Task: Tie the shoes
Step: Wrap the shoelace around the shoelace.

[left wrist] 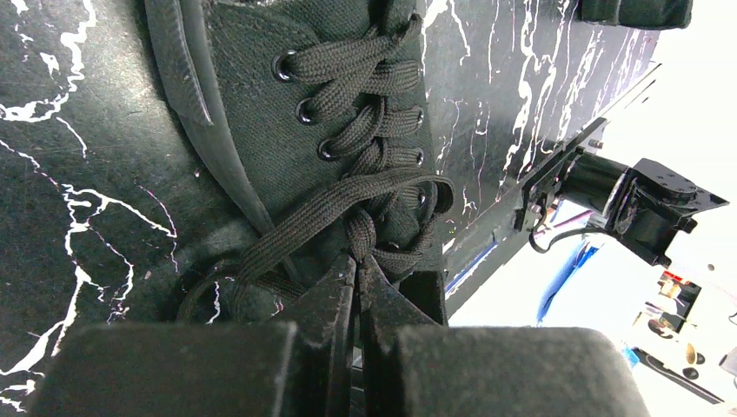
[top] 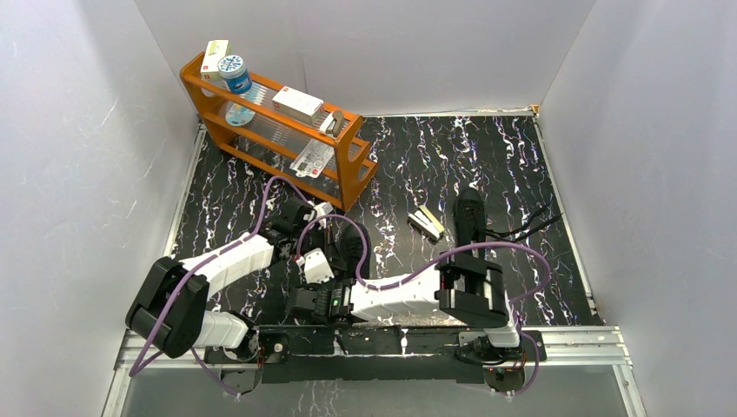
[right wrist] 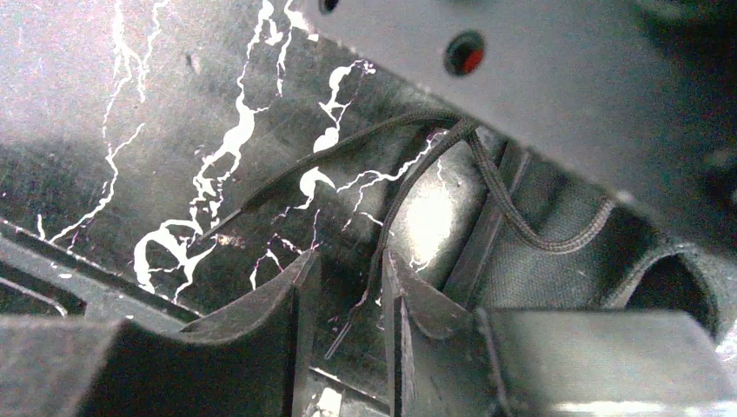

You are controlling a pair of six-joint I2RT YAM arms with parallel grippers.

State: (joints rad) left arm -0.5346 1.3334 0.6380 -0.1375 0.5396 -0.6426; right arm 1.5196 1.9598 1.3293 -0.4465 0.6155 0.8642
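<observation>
The left gripper is pinched fully closed, its tips nipping the lace just below where the strands cross on the near shoe. That shoe lies on the black marbled table close to the arm bases, between the two wrists. The right gripper is partly open with a narrow gap between its fingers. A thin lace end runs down through that gap; whether the pads touch it I cannot tell. Further out to the right sits the second shoe, well apart, its loose laces trailing toward the wall. A small striped box lies just beside it. An orange rack stands at the far left.
</observation>
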